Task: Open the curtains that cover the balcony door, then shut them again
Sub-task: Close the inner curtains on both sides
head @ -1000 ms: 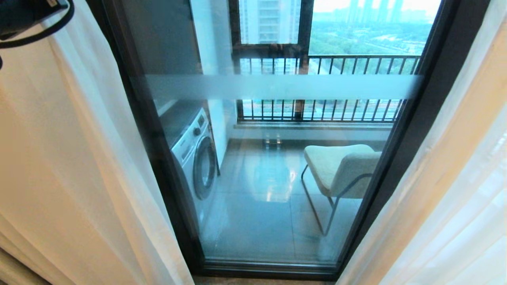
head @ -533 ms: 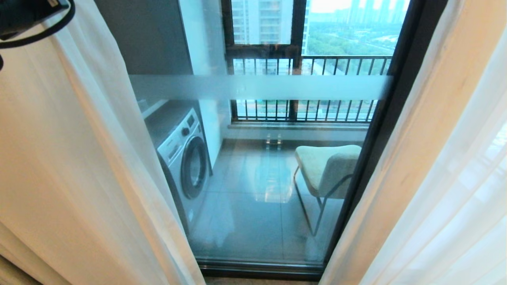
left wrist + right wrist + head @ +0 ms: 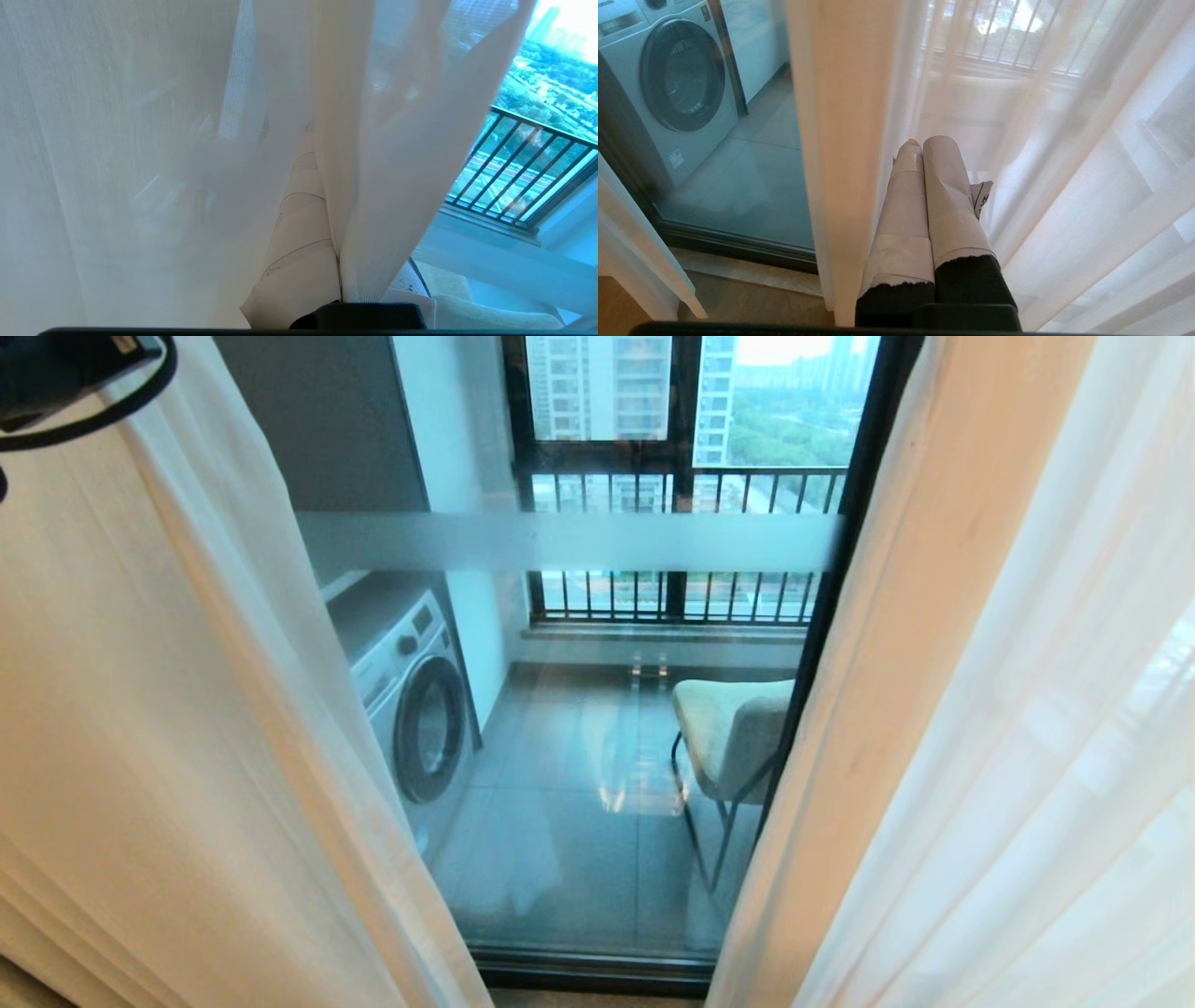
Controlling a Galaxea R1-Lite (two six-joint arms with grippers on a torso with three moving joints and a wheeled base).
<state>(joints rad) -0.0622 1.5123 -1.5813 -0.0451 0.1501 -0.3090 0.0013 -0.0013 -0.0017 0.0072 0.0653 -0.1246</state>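
Curtains (image 3: 168, 728) hang left and right of the balcony door (image 3: 597, 728).

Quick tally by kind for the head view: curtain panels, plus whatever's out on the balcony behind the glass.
White sheer curtain panels: 2, left, right
White front-loading washing machine: 1
Cream padded chair with thin metal legs: 1
Black metal railing: 1
Total: 5
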